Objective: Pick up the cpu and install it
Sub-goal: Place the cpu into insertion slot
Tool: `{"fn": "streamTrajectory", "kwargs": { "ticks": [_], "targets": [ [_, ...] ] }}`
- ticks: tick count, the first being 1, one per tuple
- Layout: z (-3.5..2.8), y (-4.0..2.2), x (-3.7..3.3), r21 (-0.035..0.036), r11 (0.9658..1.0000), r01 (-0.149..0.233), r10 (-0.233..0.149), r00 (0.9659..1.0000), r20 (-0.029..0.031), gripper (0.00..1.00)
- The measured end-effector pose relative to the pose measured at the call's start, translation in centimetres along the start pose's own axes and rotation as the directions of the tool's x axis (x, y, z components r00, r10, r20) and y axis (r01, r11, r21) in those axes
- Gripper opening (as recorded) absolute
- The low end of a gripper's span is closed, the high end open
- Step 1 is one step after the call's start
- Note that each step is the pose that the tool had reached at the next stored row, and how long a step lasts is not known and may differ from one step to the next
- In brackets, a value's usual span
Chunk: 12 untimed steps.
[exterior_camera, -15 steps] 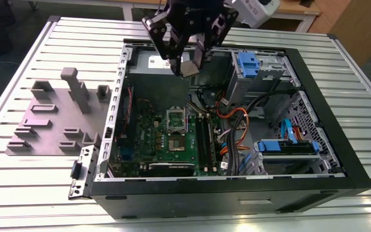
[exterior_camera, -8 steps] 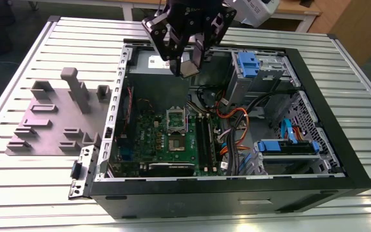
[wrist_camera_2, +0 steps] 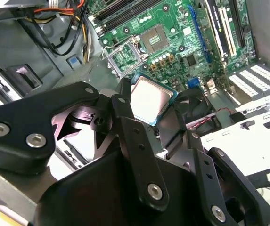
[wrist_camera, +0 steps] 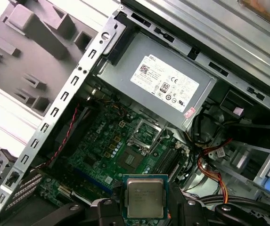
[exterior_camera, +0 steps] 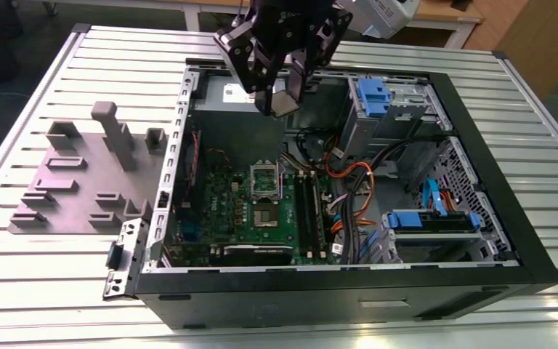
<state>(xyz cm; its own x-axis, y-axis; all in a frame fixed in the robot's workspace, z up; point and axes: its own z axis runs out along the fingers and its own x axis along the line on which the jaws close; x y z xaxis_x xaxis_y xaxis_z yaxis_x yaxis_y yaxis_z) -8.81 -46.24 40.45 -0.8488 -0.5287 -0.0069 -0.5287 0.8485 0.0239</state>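
Bench holds the open case. My claw carries the cpu, gripped, over its edge; I think the socket needs flat alignment.

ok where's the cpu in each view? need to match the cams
Exterior view: cpu in the end effector, above the open case.
Second wrist view: cpu gripped, green board beyond.
First wrist view: cpu gripped, green board beyond.
Shared landmark: the green board's metal socket frame.

Even bright light; glare on cpu
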Motion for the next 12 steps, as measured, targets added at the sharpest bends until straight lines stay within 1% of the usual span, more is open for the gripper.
{"fn": "streamTrajectory", "kwargs": {
  "ticks": [6,12],
  "targets": [
    [0.01,0.01,0.03,-0.0003,0.9991,0.042,-0.042,0.9991,-0.001,0.47],
    [0.02,0.02,0.05,-0.0007,0.9965,0.083,-0.083,0.9965,-0.002,0.47]
  ]
}}
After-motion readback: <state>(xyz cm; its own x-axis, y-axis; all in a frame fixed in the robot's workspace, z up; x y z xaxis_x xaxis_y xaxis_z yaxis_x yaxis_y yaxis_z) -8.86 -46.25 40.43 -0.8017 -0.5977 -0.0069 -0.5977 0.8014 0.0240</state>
